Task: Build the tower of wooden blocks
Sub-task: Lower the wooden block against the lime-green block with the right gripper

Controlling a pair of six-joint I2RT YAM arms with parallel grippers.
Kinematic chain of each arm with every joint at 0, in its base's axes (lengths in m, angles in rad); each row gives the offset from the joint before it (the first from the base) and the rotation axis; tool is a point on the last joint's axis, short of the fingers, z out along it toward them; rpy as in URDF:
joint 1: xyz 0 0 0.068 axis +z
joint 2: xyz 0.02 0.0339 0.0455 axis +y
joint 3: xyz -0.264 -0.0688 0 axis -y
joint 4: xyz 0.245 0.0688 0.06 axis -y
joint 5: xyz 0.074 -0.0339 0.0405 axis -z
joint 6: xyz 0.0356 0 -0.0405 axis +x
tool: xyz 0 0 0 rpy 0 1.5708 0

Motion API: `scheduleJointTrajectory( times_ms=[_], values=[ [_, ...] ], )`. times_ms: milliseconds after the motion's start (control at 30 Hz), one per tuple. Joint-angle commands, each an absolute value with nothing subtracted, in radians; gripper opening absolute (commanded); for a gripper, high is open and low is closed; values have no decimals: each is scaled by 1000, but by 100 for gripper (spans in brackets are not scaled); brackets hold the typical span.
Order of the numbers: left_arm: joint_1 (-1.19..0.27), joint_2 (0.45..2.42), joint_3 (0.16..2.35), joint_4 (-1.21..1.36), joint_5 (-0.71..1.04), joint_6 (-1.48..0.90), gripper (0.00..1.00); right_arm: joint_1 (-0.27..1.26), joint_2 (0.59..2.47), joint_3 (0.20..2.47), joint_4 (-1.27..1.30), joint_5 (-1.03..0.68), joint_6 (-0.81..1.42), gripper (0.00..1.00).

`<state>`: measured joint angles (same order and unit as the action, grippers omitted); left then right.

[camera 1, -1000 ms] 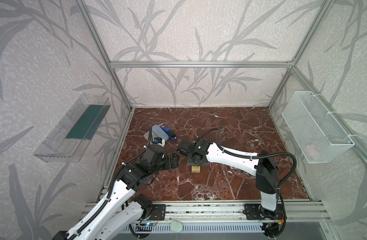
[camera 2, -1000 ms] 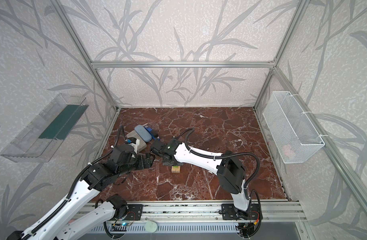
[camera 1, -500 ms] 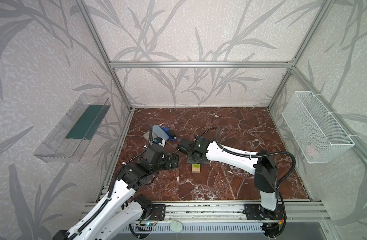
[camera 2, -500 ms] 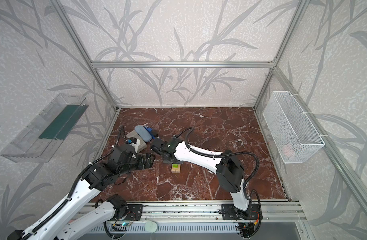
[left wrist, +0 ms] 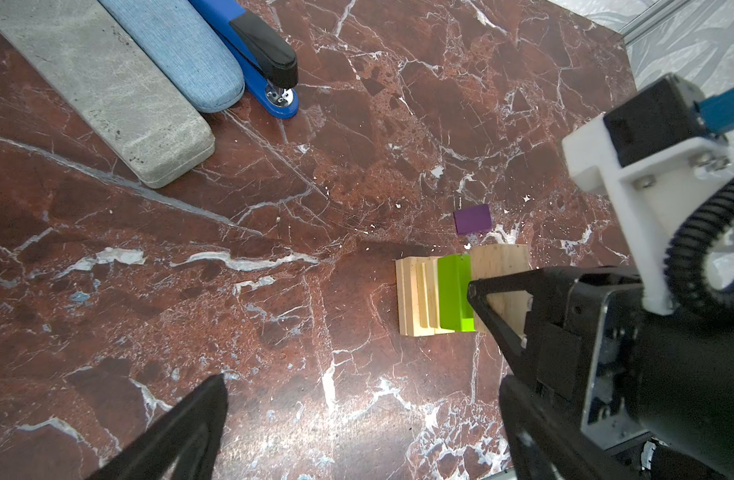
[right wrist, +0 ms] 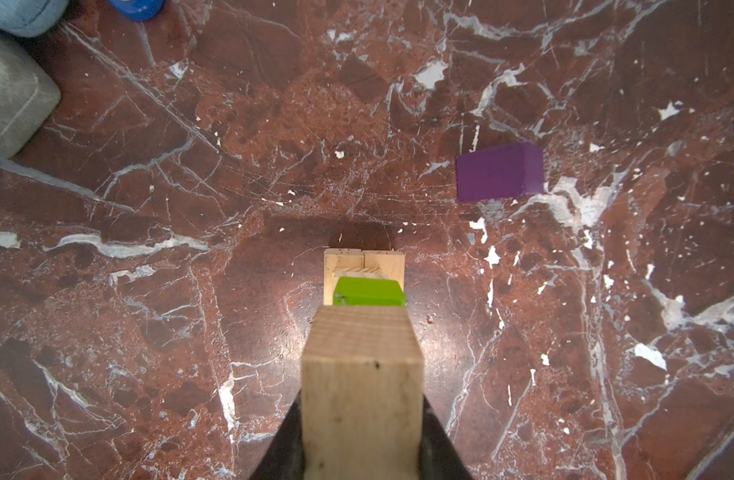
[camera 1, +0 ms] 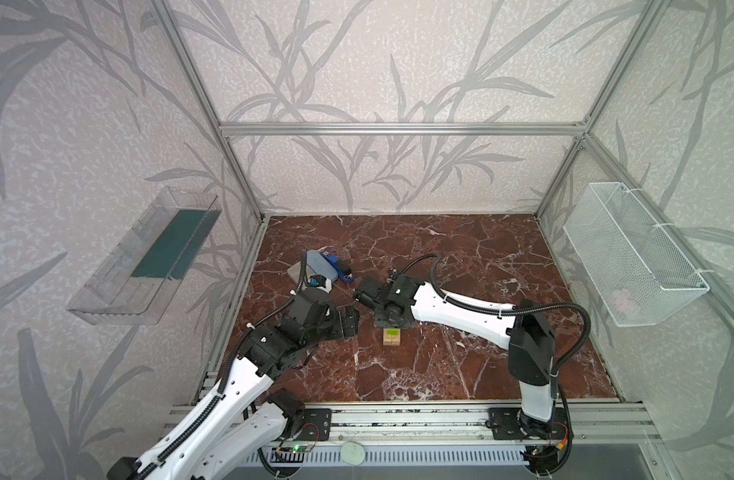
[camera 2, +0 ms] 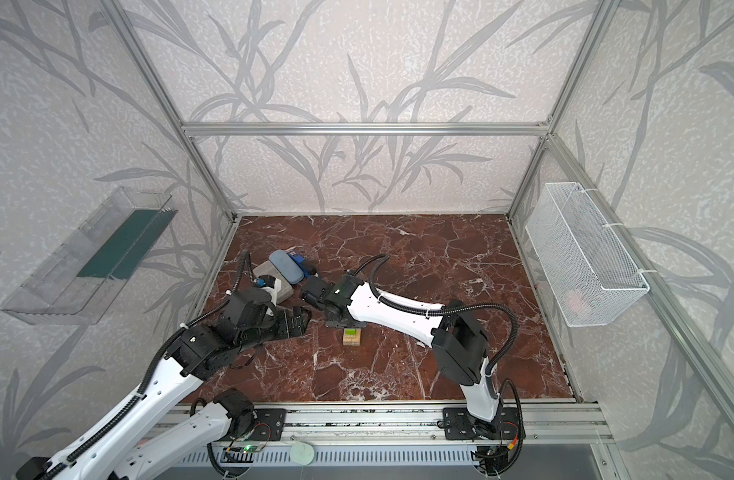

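Above tower (right wrist: 364, 266), brick (right wrist: 361, 374) in right pincer (right wrist: 362, 453); open marble (right wrist: 149, 353).

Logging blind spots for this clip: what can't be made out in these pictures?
- Purple block: hidden in both top views beneath the right arm; shows in wrist views only.
- Tower's lower layers: too small in both top views; held wood block covers most in the right wrist view.
- Pink item in the wire basket: blurred behind mesh, both top views.

Red-brown marble table (camera 1: 461, 257) bearing a block tower (camera 1: 391, 337), a loose purple block (left wrist: 472, 219), grey case (left wrist: 99, 87), blue case (left wrist: 178, 45) and stapler (left wrist: 257, 50)
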<state>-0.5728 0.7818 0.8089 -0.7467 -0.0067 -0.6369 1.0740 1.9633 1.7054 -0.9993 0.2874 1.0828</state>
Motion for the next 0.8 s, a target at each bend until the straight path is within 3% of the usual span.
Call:
scheduleJointTrajectory(
  times_ms=[0,767],
  values=[
    [-568,778,799,-735,-15,-654,100,1071,1980,1710,-1024,302,1095,20],
    [-568,771,793,-765,-81,-672,99,1071,1984,1687,-1028,309,1117,22]
  ],
)
